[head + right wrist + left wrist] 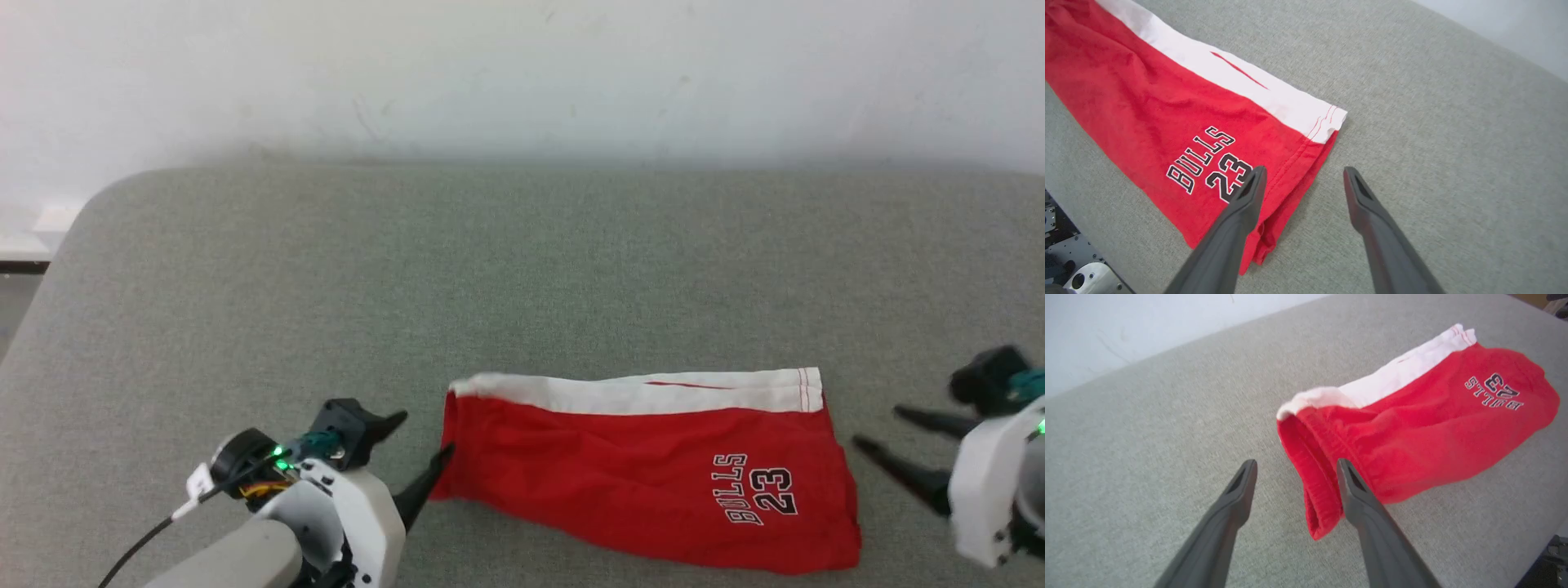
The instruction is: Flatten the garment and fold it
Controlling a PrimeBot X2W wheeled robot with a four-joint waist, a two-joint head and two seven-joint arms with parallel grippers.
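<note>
The garment [637, 474] is a pair of red shorts lying folded on the grey padded surface [490, 278], near its front edge. A white band runs along the far side, and a "BULLS 23" print sits near the right end. My left gripper [424, 433] is open at the garment's left end, one fingertip touching or just short of the red edge. In the left wrist view the thick left hem of the garment [1412, 428] lies between the fingers of the left gripper [1296, 461]. My right gripper [875, 425] is open, a little right of the right end. In the right wrist view the right gripper [1305, 168] hovers over the hem corner of the garment [1167, 106].
A white wall [522, 73] rises behind the surface. The surface's rounded far-left corner [106, 192] drops off to a floor strip. Bare grey padding stretches behind and to the left of the shorts. Metal robot base parts [1077, 277] show below the front edge.
</note>
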